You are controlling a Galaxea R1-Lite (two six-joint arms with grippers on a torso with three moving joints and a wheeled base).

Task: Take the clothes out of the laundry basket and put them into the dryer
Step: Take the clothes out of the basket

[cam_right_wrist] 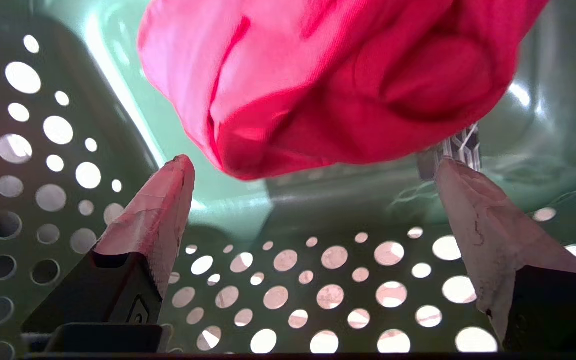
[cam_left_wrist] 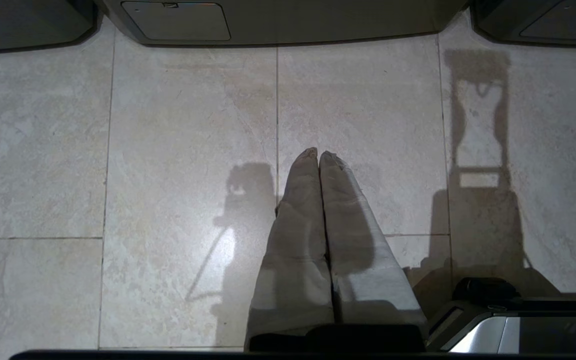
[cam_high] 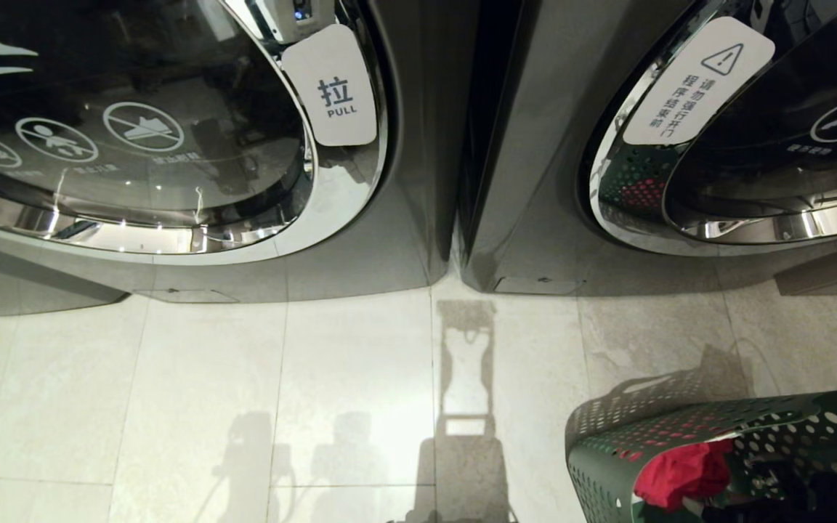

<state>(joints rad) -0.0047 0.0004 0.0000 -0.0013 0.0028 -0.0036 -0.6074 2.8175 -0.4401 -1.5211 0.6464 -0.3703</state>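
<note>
Right gripper (cam_right_wrist: 313, 165), jaws wide, inside dark green perforated plastic laundry basket (cam_right_wrist: 58, 165), just short of bright red fabric clothes (cam_right_wrist: 318, 85). Left gripper (cam_left_wrist: 318, 155) jaws together above the tiled floor (cam_left_wrist: 168, 150).

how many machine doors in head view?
2. One round door at upper left, with a PULL tag; the other door at upper right, cut off by the frame edge. Both look closed.
</note>
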